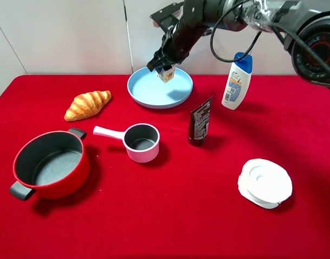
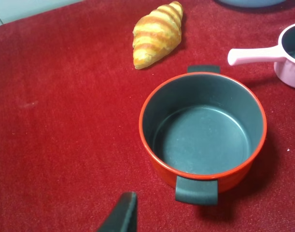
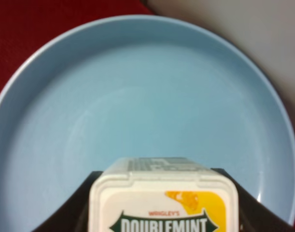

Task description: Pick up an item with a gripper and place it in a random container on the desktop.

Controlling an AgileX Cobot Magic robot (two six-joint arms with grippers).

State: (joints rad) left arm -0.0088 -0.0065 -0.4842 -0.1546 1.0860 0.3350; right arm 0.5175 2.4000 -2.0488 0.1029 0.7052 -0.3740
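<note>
Pinched on both sides of the small white carton (image 1: 167,74), the right gripper (image 1: 166,68) hangs at the upper middle of the high view. Its wrist camera shows the carton (image 3: 161,203) close up (white, with a yellow patch and a dark DOUBLEMINT label), with black jaw on either flank. Of the left gripper (image 2: 122,215) only one dark fingertip shows at the lower edge of its wrist view, so whether it is spread or closed cannot be told.

Nearest on the red desktop (image 1: 170,226), a white round lid-like object (image 1: 264,182) lies at lower right and a red pot (image 1: 50,162) with a dark inside stands at lower left. Farther back, a small pink saucepan (image 1: 140,141) sits near the middle, with a black tube (image 1: 200,121) upright to its right. Beyond them a croissant (image 1: 88,104) lies at left and a white-blue shampoo bottle (image 1: 237,81) stands at upper right. Farthest, the light blue dish (image 1: 148,90) lies at upper middle, and the carton is over its back half; whether they touch cannot be told.
</note>
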